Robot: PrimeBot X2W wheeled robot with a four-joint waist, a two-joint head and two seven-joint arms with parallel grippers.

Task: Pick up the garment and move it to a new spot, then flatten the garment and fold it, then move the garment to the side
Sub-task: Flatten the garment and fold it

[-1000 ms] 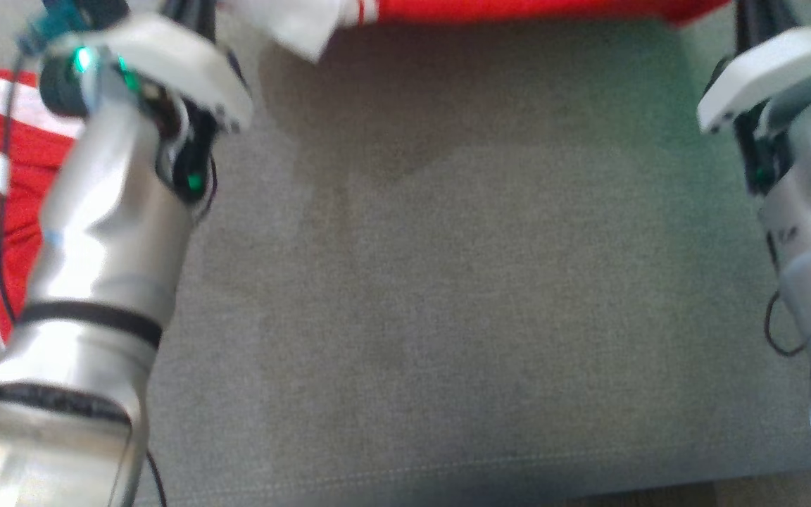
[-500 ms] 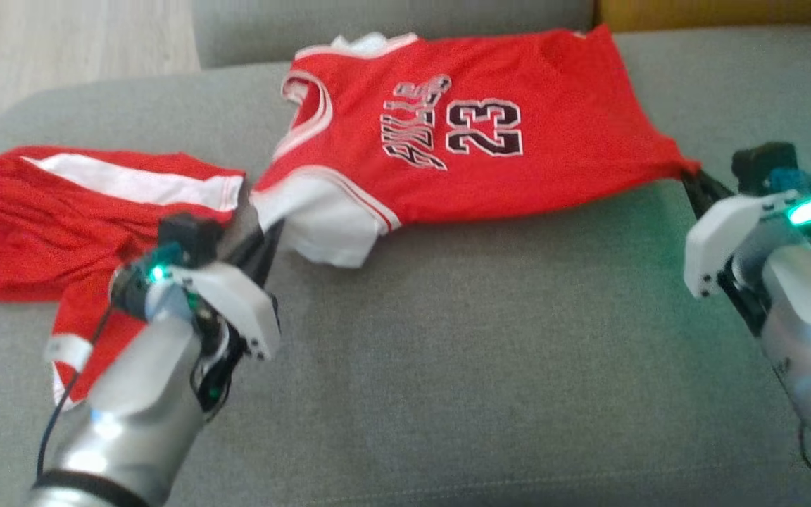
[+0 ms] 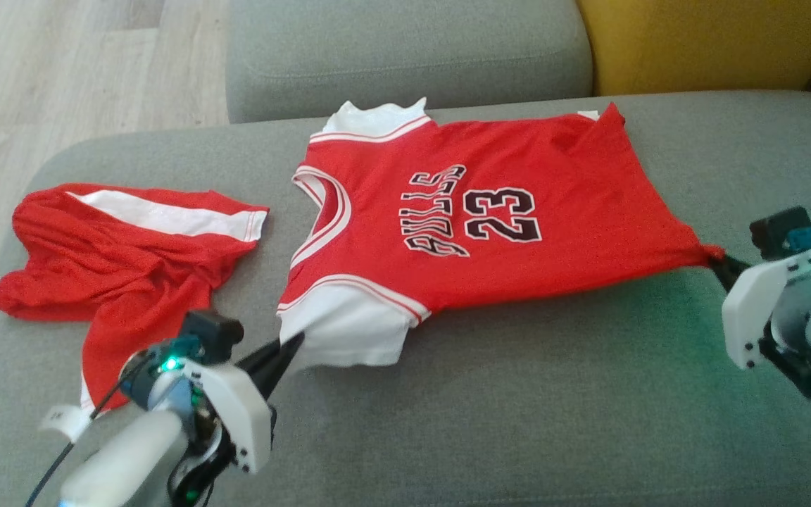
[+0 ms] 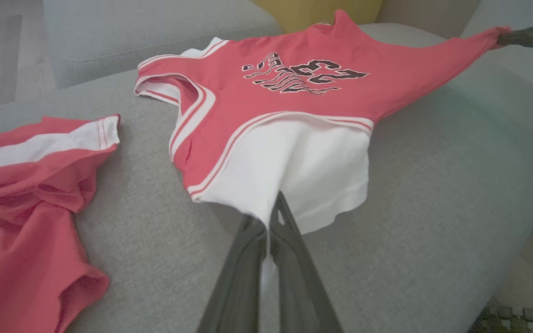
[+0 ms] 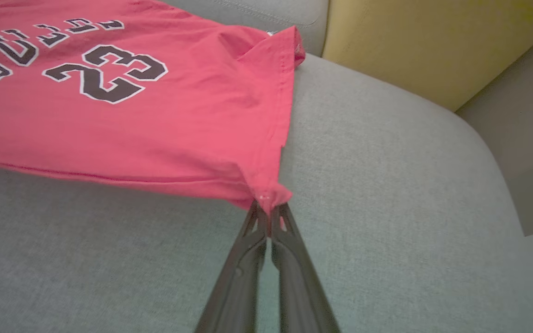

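Dark and narrow, the two fingers of the left gripper [image 4: 271, 217] are pressed together on the edge of the white sleeve [image 4: 303, 171] that sticks out of the jersey's [image 3: 490, 232] near armhole. A strip of white cloth shows in the slit between them. The right gripper [image 5: 269, 206] is likewise clamped tight, pinching the near corner of the jersey's hem, where the red cloth bunches into a small point at the fingertips.

Between the two grips the jersey's near edge is drawn out in a fairly straight line, with a shadow under it on the sofa seat [image 3: 518, 408]. The rest of the jersey lies spread on the grey cloth, print side up, with black letters and the number 23 across its middle. Its neck end is toward the left gripper and its hem toward the right one. A second white sleeve peeks out at the jersey's far shoulder, and the far hem corner is turned up in a small fold.

Beyond the neck end of the jersey, apart from it, lie the crumpled red shorts [image 3: 117, 253] with a white stripe, also on the seat. Behind the jersey's far side stands a grey back cushion [image 3: 405, 49], and behind its hem end a yellow cushion [image 3: 694, 42]. Past the shorts and the seat's edge is pale wooden floor [image 3: 60, 63].
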